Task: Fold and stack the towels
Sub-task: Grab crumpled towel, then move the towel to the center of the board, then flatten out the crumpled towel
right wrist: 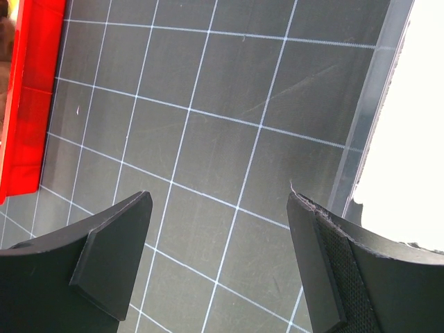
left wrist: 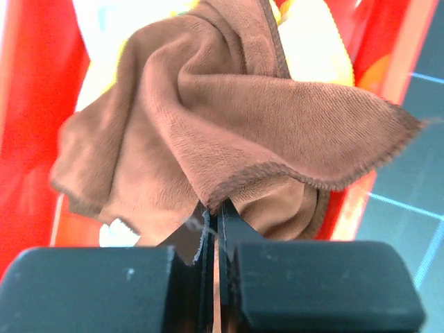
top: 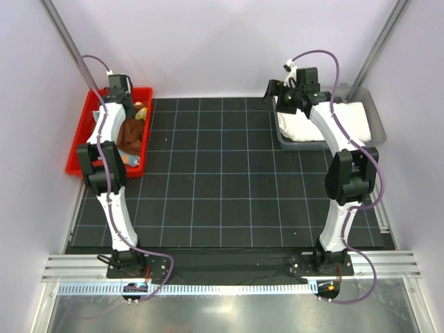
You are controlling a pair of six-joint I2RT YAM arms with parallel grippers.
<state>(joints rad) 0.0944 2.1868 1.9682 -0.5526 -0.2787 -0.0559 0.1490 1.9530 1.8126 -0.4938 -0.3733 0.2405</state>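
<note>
The left gripper (left wrist: 214, 216) is pinched tight on an edge of the rust-brown towel (left wrist: 229, 125), which is bunched up in the red bin (top: 78, 149) at the far left. The yellow towel (left wrist: 312, 41) lies under it, and probably the blue one, though that is hard to make out. The right gripper (right wrist: 218, 201) hangs wide open and empty over the near-left edge of the grey tray (top: 379, 128), where the white towel (top: 361, 118) sits at the far right.

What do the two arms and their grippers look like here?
Both the left arm and the right arm have smooth white link shells and bulky black joint housings, with a purple cable looping along each. The left gripper and right gripper have matte black, wedge-shaped fingers. One right finger carries a textured pad.
</note>
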